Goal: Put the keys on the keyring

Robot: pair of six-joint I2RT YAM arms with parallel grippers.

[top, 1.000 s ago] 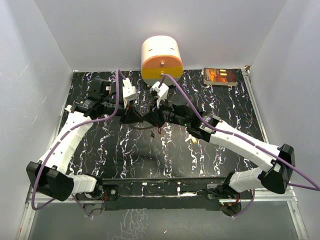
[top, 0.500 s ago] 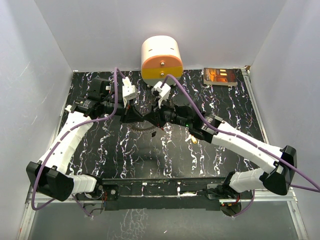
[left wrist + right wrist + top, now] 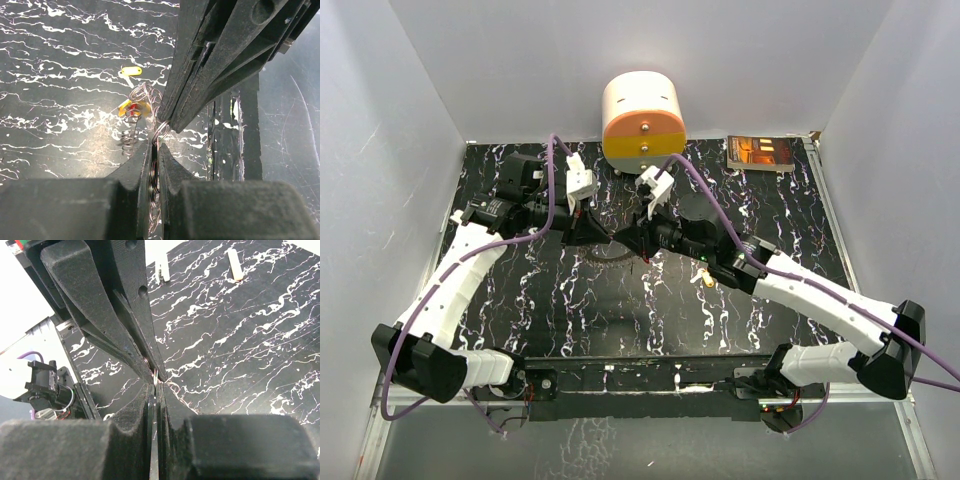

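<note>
The keyring (image 3: 144, 93) is a thin silvery wire ring held in the air between my two grippers. My left gripper (image 3: 155, 145) is shut on its near part. It shows in the top view (image 3: 598, 230) left of centre. My right gripper (image 3: 155, 381) is shut on a thin bit of the ring's wire, tip to tip with the left fingers (image 3: 107, 315). It shows in the top view (image 3: 632, 236). A key with a yellow and red head (image 3: 132, 107) sits right by the ring; I cannot tell if it hangs on it. A yellow key (image 3: 705, 280) lies on the table, also in the left wrist view (image 3: 131, 71).
An orange-and-white chest of drawers stands at the back centre of the black marbled table (image 3: 520, 300). A small brown book (image 3: 760, 152) lies at the back right. White walls close in on three sides.
My right arm has swung to the right and its wrist has turned, while its fingertips stay at the ring. The left arm has barely moved.
</note>
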